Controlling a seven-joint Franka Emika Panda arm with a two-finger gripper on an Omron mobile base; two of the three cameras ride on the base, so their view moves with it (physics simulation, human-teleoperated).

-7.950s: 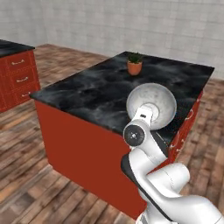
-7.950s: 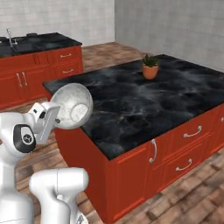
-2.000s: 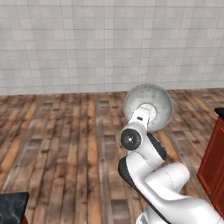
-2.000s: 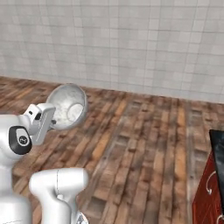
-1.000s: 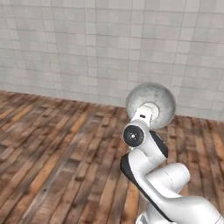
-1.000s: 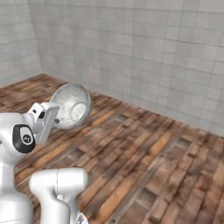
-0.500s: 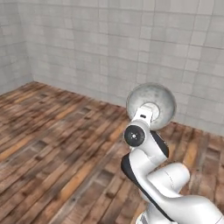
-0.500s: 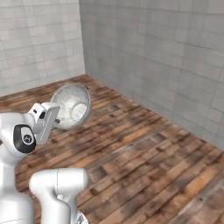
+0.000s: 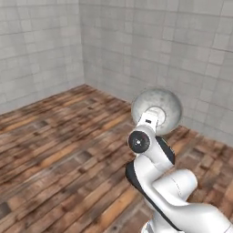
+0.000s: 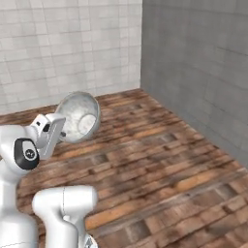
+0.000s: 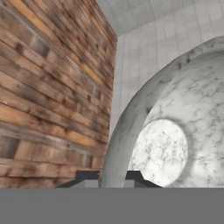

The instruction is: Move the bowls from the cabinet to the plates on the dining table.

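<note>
Fingers pinched the rim of the grey bowl, one inside and one outside, holding it on edge high above the wood floor, near a corner of tiled walls

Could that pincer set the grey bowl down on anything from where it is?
Probably not: the pincer grips the bowl by its rim, with just wooden floor and tiled walls around it.
</note>
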